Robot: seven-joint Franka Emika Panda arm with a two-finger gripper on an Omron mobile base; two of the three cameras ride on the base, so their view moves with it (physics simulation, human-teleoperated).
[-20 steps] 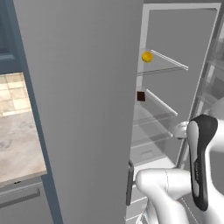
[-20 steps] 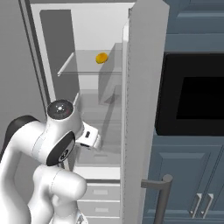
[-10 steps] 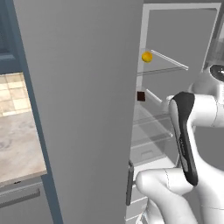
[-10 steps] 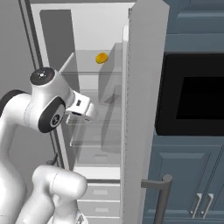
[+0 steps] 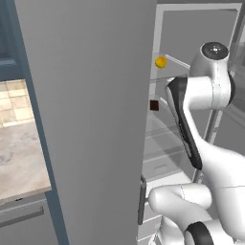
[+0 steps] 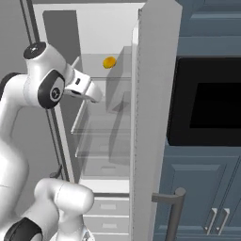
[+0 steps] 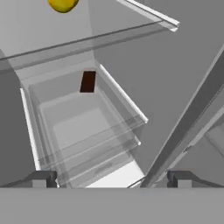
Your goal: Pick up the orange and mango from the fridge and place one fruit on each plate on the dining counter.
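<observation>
The gripper (image 7: 111,177) stands wide open and holds nothing; its two dark fingertips (image 7: 41,178) show far apart at the bottom of the hand view. It is just in front of the open fridge (image 6: 155,94), at about the height of the upper glass shelf (image 7: 87,43), with the hand pointing inward and somewhat down toward the lower shelves.

Just above the gripper's line of sight, a yellow fruit (image 7: 63,4) lies on the upper glass shelf, toward its back part. In the right base view it looks yellow-orange (image 6: 109,62), and in the left base view a small yellow ball (image 5: 161,61). From its colour I judge it to be the mango, but I cannot tell this for sure. One shelf lower, near the back wall, a small dark brown piece (image 7: 88,82) stands; it is not one of the fruits.

Nothing is picked yet, so the task is at its beginning. The fruit should be light and fairly firm, with a smooth, rounded skin that can slip or roll on glass. The best hold is probably across its widest middle, the fingers one on each side, closing gently so it does not squirt away toward the back wall.
</observation>
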